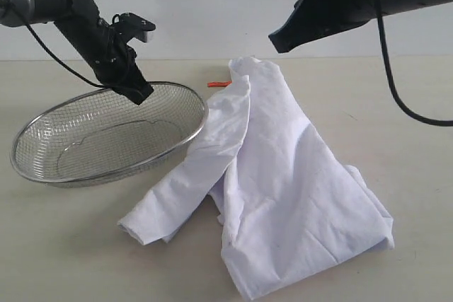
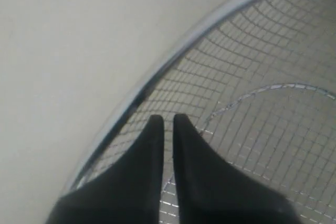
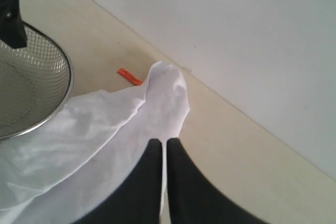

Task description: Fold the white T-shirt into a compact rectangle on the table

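**White T-shirt still a rumpled heap, both arms holding nothing**

The left fingers [image 2: 152, 150], closed with nothing visibly pinched, hang just inside the wire basket [image 1: 106, 139] at its far rim, clear of the cloth. At the basket's 3 o'clock the white T-shirt [image 1: 297, 175] lies crumpled on the desk [image 1: 71, 245]. Its orange tag [image 1: 218, 84] is at the 12 o'clock end, where the closed right fingers [image 3: 152, 177] hover, likely lining up a pinch.

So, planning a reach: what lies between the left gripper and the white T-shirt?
The wire-mesh basket: its mesh and rim span the gap from the left gripper to the white T-shirt, shown in the exterior view.
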Controlling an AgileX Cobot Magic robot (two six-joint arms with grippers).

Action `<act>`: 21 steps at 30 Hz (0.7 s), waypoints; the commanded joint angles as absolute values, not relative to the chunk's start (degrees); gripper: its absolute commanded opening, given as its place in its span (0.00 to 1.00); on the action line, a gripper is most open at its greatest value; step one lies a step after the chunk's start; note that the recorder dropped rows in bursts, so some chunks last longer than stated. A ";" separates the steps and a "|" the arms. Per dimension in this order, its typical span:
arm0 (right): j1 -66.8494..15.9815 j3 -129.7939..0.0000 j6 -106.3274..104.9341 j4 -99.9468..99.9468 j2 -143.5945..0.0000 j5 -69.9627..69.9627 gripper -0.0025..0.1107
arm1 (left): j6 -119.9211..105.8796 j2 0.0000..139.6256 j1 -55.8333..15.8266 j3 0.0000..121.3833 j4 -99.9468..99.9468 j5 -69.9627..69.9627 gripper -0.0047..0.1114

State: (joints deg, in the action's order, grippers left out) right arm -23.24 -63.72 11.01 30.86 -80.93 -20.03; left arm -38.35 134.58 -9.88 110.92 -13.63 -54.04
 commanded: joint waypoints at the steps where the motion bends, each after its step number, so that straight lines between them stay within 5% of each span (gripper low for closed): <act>1: -22.13 -63.38 11.26 30.63 -80.68 -18.26 0.02 | -37.26 131.79 -9.83 111.07 -14.81 -55.98 0.08; 21: -19.93 -63.50 11.35 32.53 -91.45 -3.71 0.02 | -38.30 135.90 -8.21 111.07 -18.10 -44.11 0.08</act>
State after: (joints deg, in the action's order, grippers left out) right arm -21.63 -63.67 11.11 32.12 -89.67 -7.72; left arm -40.06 135.35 -9.27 110.92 -19.12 -48.21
